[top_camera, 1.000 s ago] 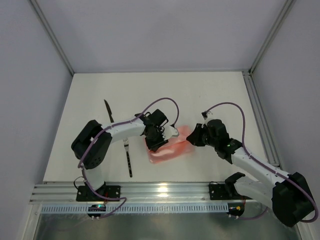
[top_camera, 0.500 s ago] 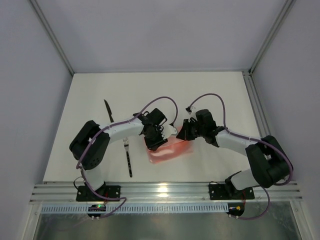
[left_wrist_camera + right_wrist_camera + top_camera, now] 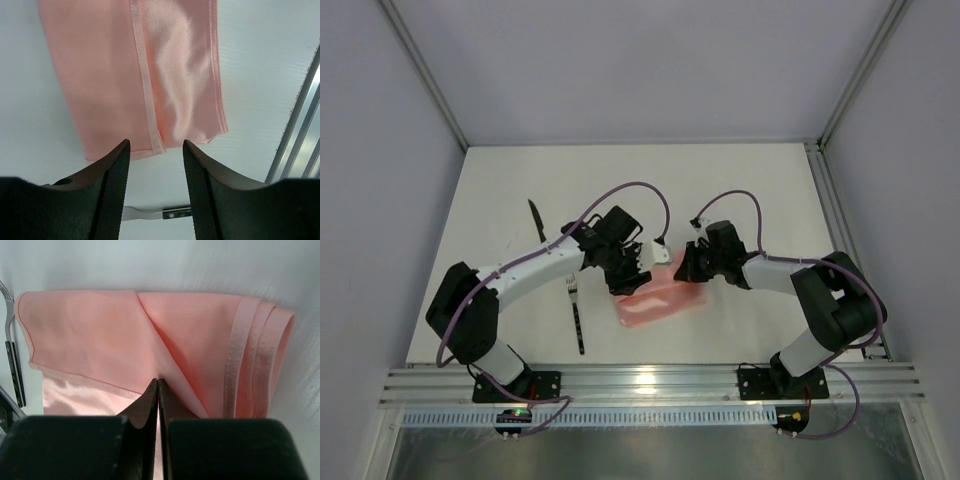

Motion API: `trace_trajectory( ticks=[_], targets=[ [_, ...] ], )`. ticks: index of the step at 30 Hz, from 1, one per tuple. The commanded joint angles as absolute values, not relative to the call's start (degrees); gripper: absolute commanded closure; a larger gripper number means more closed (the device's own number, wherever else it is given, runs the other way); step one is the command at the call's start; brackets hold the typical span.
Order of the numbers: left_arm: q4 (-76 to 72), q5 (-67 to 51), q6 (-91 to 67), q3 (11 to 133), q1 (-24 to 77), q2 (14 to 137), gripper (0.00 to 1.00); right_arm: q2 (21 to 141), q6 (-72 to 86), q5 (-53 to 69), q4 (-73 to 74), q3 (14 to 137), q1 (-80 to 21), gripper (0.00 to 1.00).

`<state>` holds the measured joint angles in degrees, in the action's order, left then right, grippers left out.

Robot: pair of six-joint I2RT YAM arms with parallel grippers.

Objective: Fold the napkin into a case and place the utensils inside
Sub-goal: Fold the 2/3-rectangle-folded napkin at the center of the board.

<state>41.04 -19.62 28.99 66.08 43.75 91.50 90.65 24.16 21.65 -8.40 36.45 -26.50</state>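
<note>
- Napkin (image 3: 660, 300): folded pink oblong, flat on the table (image 3: 740, 190) between my grippers.
- My left gripper (image 3: 155, 149): fingers spread, empty, over the napkin's end.
- My right gripper (image 3: 158, 383): fingers pressed together at the diagonal fold.
- Fork (image 3: 576, 315), knife (image 3: 536, 222): left of the napkin.

- Pink napkin (image 3: 658, 302), folded oblong, lies centre-near on table (image 3: 750, 190).
- L gripper (image 3: 628, 272) at its far-left end; R gripper (image 3: 686, 268) at far-right corner.
- fork (image 3: 577, 318) just left of napkin; knife (image 3: 536, 222) farther left & far.
</note>
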Motion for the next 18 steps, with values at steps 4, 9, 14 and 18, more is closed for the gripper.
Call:
trace_trajectory(
  ticks=[4,9,14,18],
  targets=[
    [44.1,-19.6,39.2,63.0,45.9,88.9,0.51,90.5,24.4,22.0,-9.8,38.1,-26.4,0.96],
    [36.1,-12.6,54.8,51.7,51.9,82.1,0.39,91.8,24.5,22.7,-9.8,38.4,-26.3,0.96],
    [30.9,-14.1,68.9,43.7,53.7,75.0,0.35,93.0,25.3,23.6,-9.8,39.3,-26.4,0.96],
    [24.7,-13.4,70.0,39.7,54.1,75.0,0.23,93.4,25.2,23.2,-9.4,39.6,-26.3,0.96]
  ],
)
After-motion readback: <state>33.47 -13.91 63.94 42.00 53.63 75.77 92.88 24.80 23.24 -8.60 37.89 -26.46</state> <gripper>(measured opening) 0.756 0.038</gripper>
